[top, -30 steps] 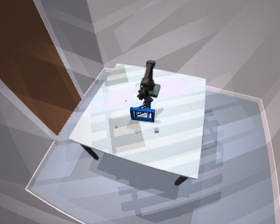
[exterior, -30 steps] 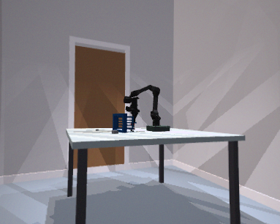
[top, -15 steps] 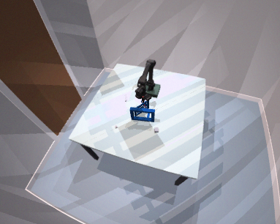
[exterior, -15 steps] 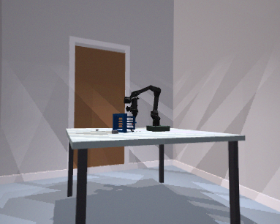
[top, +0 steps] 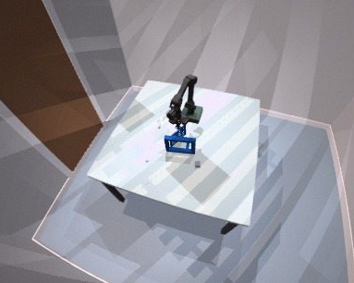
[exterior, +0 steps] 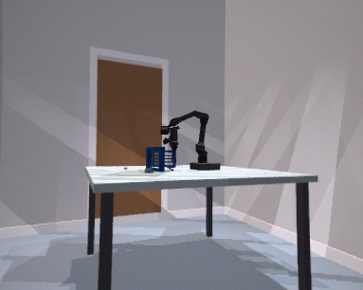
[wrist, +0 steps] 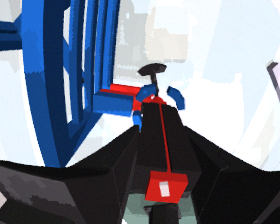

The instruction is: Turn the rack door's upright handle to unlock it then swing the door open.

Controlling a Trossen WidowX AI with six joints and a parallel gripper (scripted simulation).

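The blue rack frame [top: 180, 151] [exterior: 154, 158] stands upright on the table [top: 127, 162] [exterior: 225, 179]. Its blue barred door [top: 182, 131] [exterior: 169, 153] [wrist: 90, 60] is swung partly out toward the arm's base; the exact angle cannot be read. My gripper [top: 178, 126] [exterior: 173, 149] [wrist: 159, 131] points down at the door's free edge and is shut on the door handle, which is mostly hidden between the black fingers. A red latch piece [wrist: 124, 89] reaches from the door edge to the handle, with curved blue parts around the fingertips.
The arm's green base [top: 192, 114] [exterior: 205, 166] is behind the door. A small grey block [top: 198, 164] [exterior: 149, 171] lies in front of the frame. A thin pale piece [top: 159, 124] [wrist: 278, 87] is off to the side of the gripper. A tiny object [top: 147, 161] [exterior: 125, 168] lies farther off.
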